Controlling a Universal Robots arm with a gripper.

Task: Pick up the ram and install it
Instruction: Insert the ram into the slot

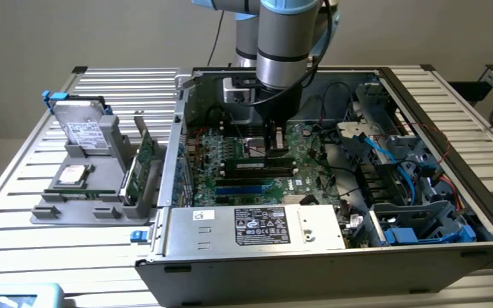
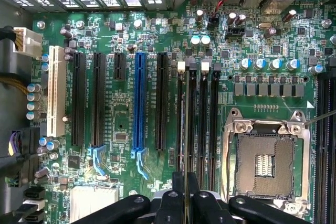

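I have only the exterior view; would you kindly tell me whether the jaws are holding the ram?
Observer: Yes; the wrist view shows the jaws shut on the ram, seen edge-on.
Operator: Thank you. Is it lined up for insertion?
Observer: It runs parallel to the memory slots, over that row; whether it is seated I cannot tell.
Operator: Is a processor fitted?
Observer: No, the CPU socket is empty.

The ram (image 2: 186, 129) on edge inside the computer case

We see it as a thin, long strip, upright, pinched in the gripper (image 2: 186, 198) and running along the black memory slots (image 2: 202, 124); whether it is seated we cannot tell.
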